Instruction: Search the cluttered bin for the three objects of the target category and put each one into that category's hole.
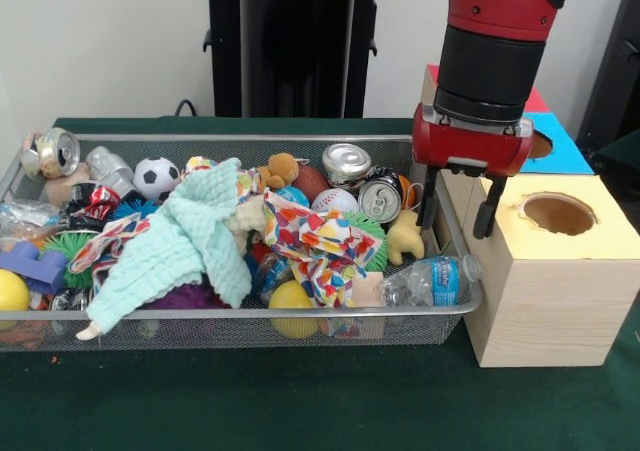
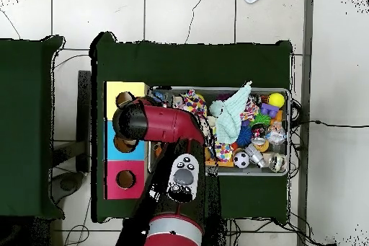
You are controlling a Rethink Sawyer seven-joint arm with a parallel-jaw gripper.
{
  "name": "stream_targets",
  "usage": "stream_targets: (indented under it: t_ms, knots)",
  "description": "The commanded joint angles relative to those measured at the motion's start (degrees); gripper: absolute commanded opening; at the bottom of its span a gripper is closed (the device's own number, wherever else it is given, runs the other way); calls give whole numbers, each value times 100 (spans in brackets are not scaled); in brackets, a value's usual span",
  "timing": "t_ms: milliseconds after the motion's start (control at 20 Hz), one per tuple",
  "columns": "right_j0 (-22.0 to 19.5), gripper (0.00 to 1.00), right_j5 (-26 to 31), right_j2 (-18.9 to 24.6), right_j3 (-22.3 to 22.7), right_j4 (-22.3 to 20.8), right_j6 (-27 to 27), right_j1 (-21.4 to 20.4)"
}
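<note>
- As the gripper (image 1: 458, 209) hangs over the bin's end wall beside the yellow-topped box (image 1: 555, 271), its two dark fingers stand apart with nothing between them, so I read it as open and empty.
- One water bottle (image 1: 432, 281) I can make out lies on its side in the front-view corner of the cluttered bin (image 1: 250, 316) nearest that box, at about 7 o'clock from the gripper and below it.
- Its long axis runs roughly 3-to-9 along the bin's near rim; which end carries the cap is unclear.
- Judgement: the coming move likely needs a short drop toward 7 o'clock, with the fingers set across the bottle.
- The blue-surround hole (image 1: 540, 144) sits at about 2 o'clock from the gripper, behind the yellow box.
- Counts: more than one bottle visible, any others presumably hidden under the mint cloth (image 1: 175, 246) and patterned cloth (image 1: 315, 241); at least four shiny cans (image 1: 346, 161); three boxes in the overhead view; one arm.
</note>
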Motion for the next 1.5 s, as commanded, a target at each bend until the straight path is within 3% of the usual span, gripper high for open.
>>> stream_targets:
  t_ms: [50, 500, 900, 1250, 1500]
  knots:
    - [126, 100, 42, 583, -214, 218, 1045, 398]
    - [237, 100, 274, 434, -415, 181, 1028, 389]
    - [309, 100, 68, 432, -199, 150, 1033, 357]
    - [289, 100, 320, 393, -535, 210, 1023, 482]
    - [208, 100, 149, 403, -609, 120, 896, 576]
